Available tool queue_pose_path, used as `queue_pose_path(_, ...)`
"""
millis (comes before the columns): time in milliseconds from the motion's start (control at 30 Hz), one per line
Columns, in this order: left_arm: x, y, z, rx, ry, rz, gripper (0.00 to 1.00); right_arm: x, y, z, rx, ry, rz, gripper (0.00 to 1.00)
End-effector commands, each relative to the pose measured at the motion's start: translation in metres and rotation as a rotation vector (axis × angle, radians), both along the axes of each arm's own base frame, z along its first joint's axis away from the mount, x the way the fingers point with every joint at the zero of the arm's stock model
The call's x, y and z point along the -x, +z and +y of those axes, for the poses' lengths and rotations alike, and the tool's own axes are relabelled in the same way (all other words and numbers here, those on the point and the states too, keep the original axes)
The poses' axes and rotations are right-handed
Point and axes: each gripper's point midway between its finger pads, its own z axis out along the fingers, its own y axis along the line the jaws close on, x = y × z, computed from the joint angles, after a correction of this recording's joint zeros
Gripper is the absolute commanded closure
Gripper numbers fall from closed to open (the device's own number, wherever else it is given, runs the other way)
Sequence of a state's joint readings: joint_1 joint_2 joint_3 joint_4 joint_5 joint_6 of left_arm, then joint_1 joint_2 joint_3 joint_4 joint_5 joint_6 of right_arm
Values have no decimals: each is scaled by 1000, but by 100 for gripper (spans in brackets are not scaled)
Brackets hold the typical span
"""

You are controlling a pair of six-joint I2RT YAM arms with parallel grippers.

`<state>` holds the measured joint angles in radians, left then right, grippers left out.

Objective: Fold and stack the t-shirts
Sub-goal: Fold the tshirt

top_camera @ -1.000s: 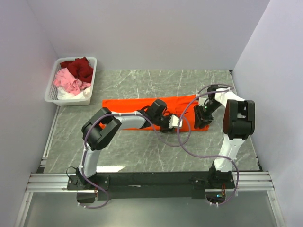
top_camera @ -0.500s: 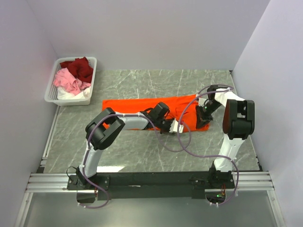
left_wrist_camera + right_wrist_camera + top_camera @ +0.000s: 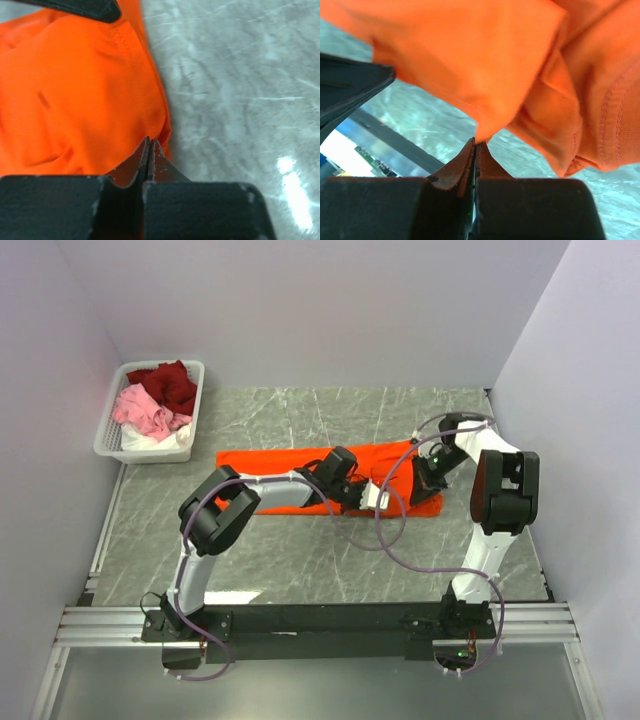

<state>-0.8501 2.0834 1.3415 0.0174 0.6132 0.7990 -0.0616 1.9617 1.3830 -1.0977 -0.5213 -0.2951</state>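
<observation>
A bright orange t-shirt (image 3: pixel 270 462) lies as a long folded band across the middle of the table. My left gripper (image 3: pixel 377 498) sits low at the band's near edge towards its right end. In the left wrist view its jaws (image 3: pixel 149 142) are shut, pinching the hem of the orange cloth (image 3: pixel 75 90). My right gripper (image 3: pixel 422 485) is at the band's right end. Its jaws (image 3: pixel 476 142) are shut on a corner of the orange cloth (image 3: pixel 470 50), which hangs bunched above the marble. Dark red (image 3: pixel 170 383), pink (image 3: pixel 140 412) and white (image 3: pixel 165 440) t-shirts lie heaped in the basket.
The white slotted basket (image 3: pixel 108 435) stands at the table's far left corner against the wall. Grey marble tabletop (image 3: pixel 300 550) shows in front of the orange band. Purple cables loop from both arms over the shirt's right part. Walls close in on three sides.
Both grippers have gone from partly open to shut on the orange shirt's right end. The right gripper has shifted slightly back with the cloth.
</observation>
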Motion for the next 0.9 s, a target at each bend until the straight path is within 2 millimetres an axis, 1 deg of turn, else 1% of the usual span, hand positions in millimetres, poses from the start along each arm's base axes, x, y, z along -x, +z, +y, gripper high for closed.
queue_pose_path(0,-15,62,-4,118,6,-27,100,-18,33,11,-92,9,-77,100)
queue_pose_path(67,-20,68,-1,126,14,-29,100,-23,37,14,-114,2,-86,100)
queue_pose_path(133,-27,72,0,137,31,-34,100,-33,43,14,-122,0,-110,100)
queue_pose_path(167,-35,71,5,136,49,-33,100,-37,41,15,-132,-7,-106,100)
queue_pose_path(200,-42,74,6,142,69,-40,100,-45,45,15,-135,-9,-128,100)
queue_pose_path(233,-48,74,7,147,85,-40,100,-49,47,15,-142,-14,-132,100)
queue_pose_path(267,-59,76,10,159,110,-51,100,-53,44,15,-148,-22,-125,100)
queue_pose_path(300,-65,81,9,169,128,-52,100,-63,49,16,-159,-22,-152,100)
queue_pose_path(333,-72,78,10,168,145,-50,100,-67,45,17,-164,-24,-143,100)
queue_pose_path(367,-81,79,14,176,166,-51,100,-72,45,17,-168,-22,-150,100)
queue_pose_path(400,-88,84,13,186,176,-57,100,-83,49,17,-168,-20,-177,100)
queue_pose_path(433,-94,76,13,175,192,-50,100,-88,48,16,-168,-21,-182,100)
queue_pose_path(467,-101,77,15,181,208,-55,100,-98,46,15,-167,-17,-191,100)
queue_pose_path(500,-107,79,15,187,222,-52,100,-102,45,16,-172,-16,-192,100)
queue_pose_path(533,-111,74,16,182,231,-50,100,-106,44,16,-176,-15,-198,100)
queue_pose_path(567,-120,73,20,181,259,-57,100,-109,39,16,-180,-15,-188,100)
queue_pose_path(600,-125,75,19,190,268,-67,100,-116,40,16,-180,-13,-205,100)
queue_pose_path(667,-135,69,25,182,294,-58,100,-121,36,16,-186,-15,-208,100)
queue_pose_path(700,-139,71,25,186,299,-61,100,-125,38,17,-186,-15,-218,100)
queue_pose_path(733,-141,64,26,171,306,-49,100,-127,37,17,-186,-23,-216,95)
queue_pose_path(767,-145,62,29,162,318,-52,94,-128,37,17,-182,-25,-219,83)
queue_pose_path(800,-147,62,30,160,329,-49,90,-130,39,17,-183,-26,-226,78)
queue_pose_path(833,-149,59,34,147,341,-39,84,-131,40,17,-180,-29,-234,73)
queue_pose_path(867,-151,61,38,143,350,-37,73,-133,42,17,-179,-29,-242,62)
